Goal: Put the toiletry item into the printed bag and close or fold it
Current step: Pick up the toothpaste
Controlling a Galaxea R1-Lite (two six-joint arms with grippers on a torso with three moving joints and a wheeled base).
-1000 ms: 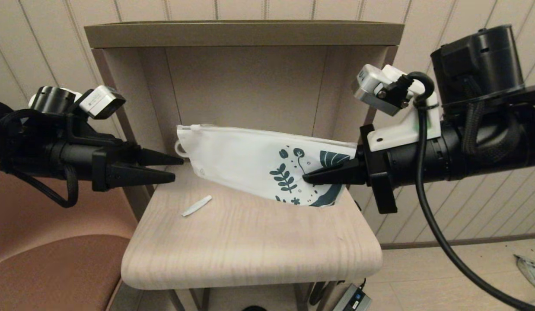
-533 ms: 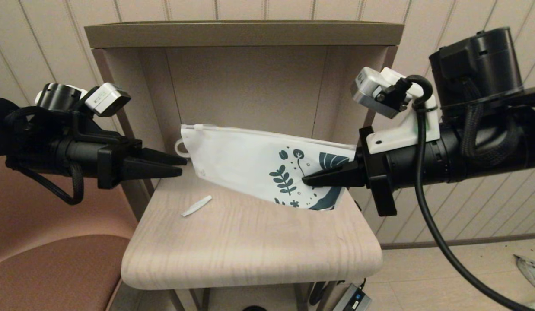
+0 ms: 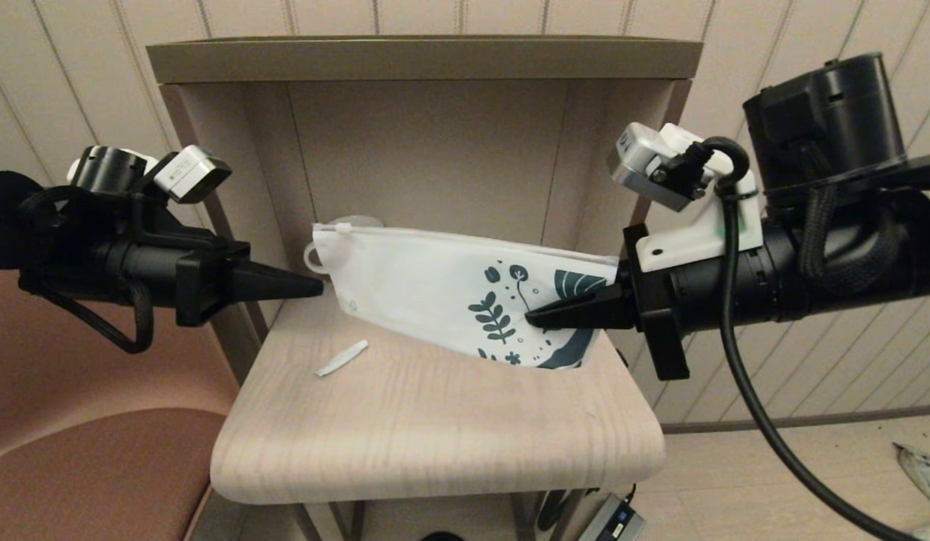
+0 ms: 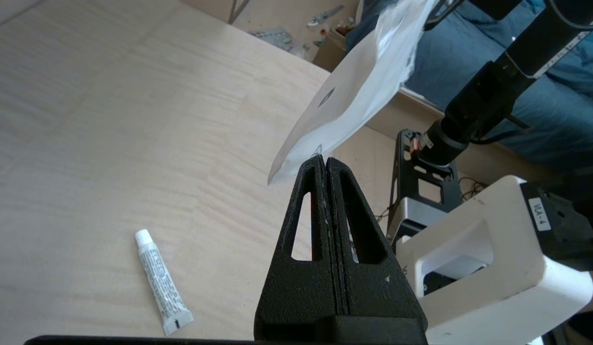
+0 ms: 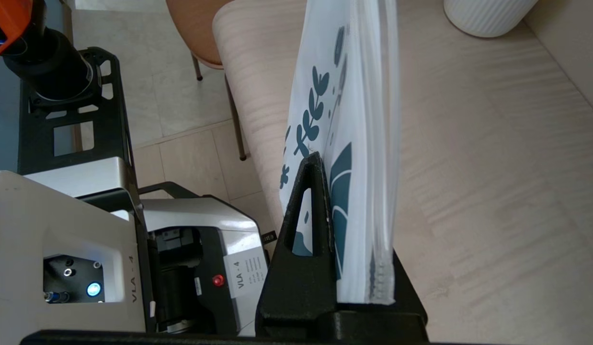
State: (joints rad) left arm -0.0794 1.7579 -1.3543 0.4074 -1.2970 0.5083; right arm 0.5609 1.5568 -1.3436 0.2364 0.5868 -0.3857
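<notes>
My right gripper [image 3: 529,317] [image 5: 329,163] is shut on the leaf-printed end of the printed bag [image 3: 427,278] [image 5: 344,96]. It holds the bag on edge above the wooden shelf [image 3: 435,428], zip side up and plain end slightly higher. My left gripper [image 3: 318,285] [image 4: 325,160] is level with the bag's plain end, fingers pressed together just short of that edge [image 4: 359,91]. The toiletry item [image 3: 343,358] [image 4: 162,287], a slim white tube, lies flat on the shelf below the left gripper, apart from both grippers.
A white ribbed mug [image 5: 488,17] stands at the back of the shelf behind the bag; only its handle [image 3: 309,258] and the top of its rim show in the head view. The shelf sits in a walled niche. A brown chair seat [image 3: 97,466] lies to the left.
My left gripper went from open to shut while moving right to the bag's plain end. The right gripper stayed nearly still with the bag. The tube stayed put.
</notes>
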